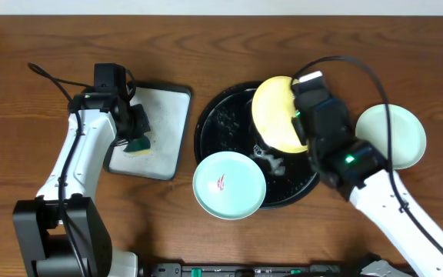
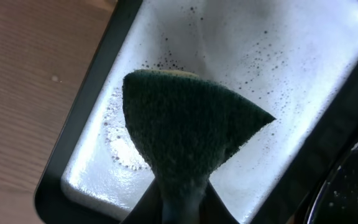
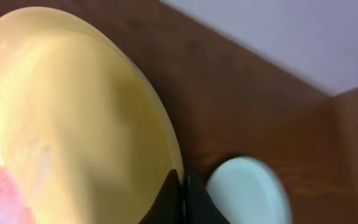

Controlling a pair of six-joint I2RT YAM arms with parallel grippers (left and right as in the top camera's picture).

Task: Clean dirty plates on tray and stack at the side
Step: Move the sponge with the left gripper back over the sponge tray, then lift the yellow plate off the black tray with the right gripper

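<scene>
Broadly, the brown wood-grain desk [image 1: 37,31] carried everything, with the large round glossy black tray [image 1: 220,115] near its middle, flecked with suds. Just left of it lay the smaller rectangular white-grey tray [image 1: 168,115], dark-rimmed and foamy inside. Of the three plates, the clean-looking pale mint-green plate [image 1: 394,135] rested on bare desk well to the right, which I judged to be the first one finished and set aside. The round yellow plate [image 1: 275,111] was held tilted above the black tray's far side, and the right wrist view showed a faint reddish patch on its face, so it probably needed wiping. The second mint-green plate with a red smear [image 1: 229,185] sat across the black tray's near-left rim, not yet cleaned. The dark green sponge [image 2: 185,124] hovered over the white-grey tray. The left tool [image 1: 135,137] was clamped on that sponge, while the right tool [image 3: 180,196] was pinched tight on the yellow plate's rim. Roughly a third of the job looked done; two plates remained to scrub and stack.
</scene>
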